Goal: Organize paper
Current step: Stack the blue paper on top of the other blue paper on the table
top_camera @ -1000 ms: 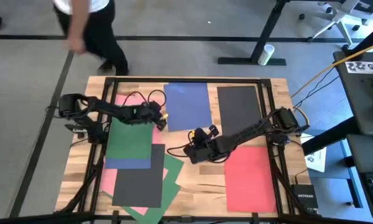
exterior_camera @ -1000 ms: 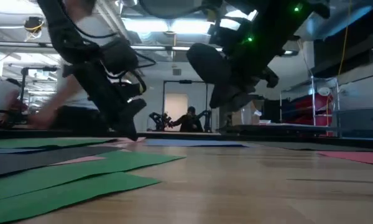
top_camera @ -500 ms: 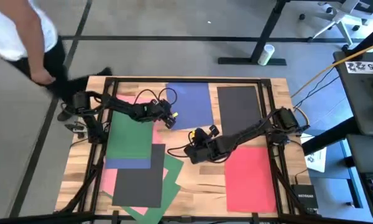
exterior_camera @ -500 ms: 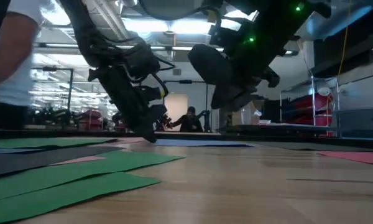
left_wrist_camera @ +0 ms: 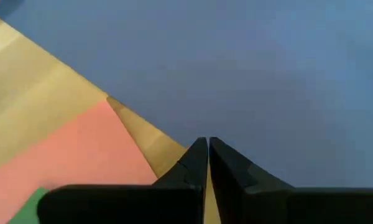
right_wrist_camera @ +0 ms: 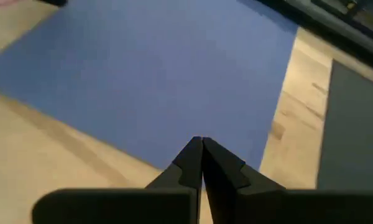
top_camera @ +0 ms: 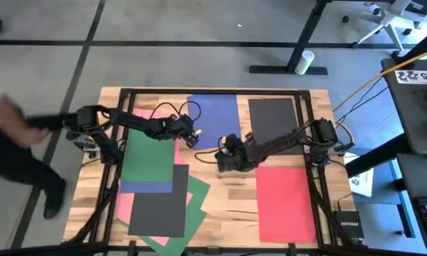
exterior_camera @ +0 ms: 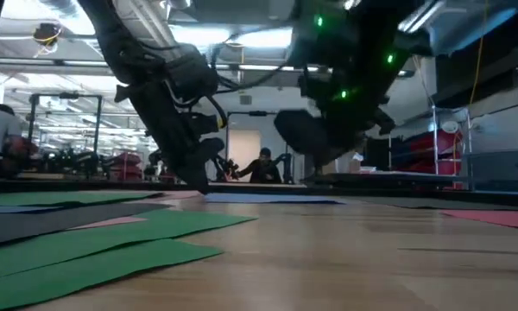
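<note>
Both hands are closed and empty at the blue sheet (top_camera: 215,119) on the desk (top_camera: 228,206): left hand (top_camera: 192,135) at its near-left corner, right hand (top_camera: 224,151) by its near edge. Next, pinching or sliding it calls for catching an edge.

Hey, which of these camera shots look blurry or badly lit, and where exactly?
High view: the person at the table's left edge is smeared by motion; the sheets are sharp. Low view: bright ceiling lights leave both arms as dark silhouettes, and the near green sheet is soft. Both wrist views: the blue sheet looks soft and evenly lit.
</note>
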`<state>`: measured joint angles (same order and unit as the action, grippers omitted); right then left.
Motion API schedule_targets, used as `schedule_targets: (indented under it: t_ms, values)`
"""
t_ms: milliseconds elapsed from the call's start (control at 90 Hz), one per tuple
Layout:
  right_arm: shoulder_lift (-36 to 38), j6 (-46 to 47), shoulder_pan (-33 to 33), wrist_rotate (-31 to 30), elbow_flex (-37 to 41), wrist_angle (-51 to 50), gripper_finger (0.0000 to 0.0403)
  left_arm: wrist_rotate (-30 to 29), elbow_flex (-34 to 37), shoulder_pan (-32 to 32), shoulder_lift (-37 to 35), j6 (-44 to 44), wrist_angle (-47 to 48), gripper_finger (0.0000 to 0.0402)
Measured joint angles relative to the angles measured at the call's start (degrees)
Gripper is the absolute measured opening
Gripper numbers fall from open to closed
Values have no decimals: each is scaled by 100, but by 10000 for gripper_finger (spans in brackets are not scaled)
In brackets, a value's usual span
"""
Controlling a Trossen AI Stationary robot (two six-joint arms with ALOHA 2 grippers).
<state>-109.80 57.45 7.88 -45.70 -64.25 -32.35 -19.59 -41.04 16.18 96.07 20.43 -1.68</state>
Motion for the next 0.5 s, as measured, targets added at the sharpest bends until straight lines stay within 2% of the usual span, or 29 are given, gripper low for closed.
schedule_targets:
  t_ms: [156, 344, 500]
  values:
    - [-4, 88, -261, 339, 538, 507, 0, -12, 0, 48, 16, -4, -28, 0]
    - [42, 593, -122, -161, 676, 234, 0, -57, 2, 57, 27, -98, -27, 0]
    - [20, 691, -256, -239, 680, 126, 0, -163, 13, 211, 27, -87, -24, 0]
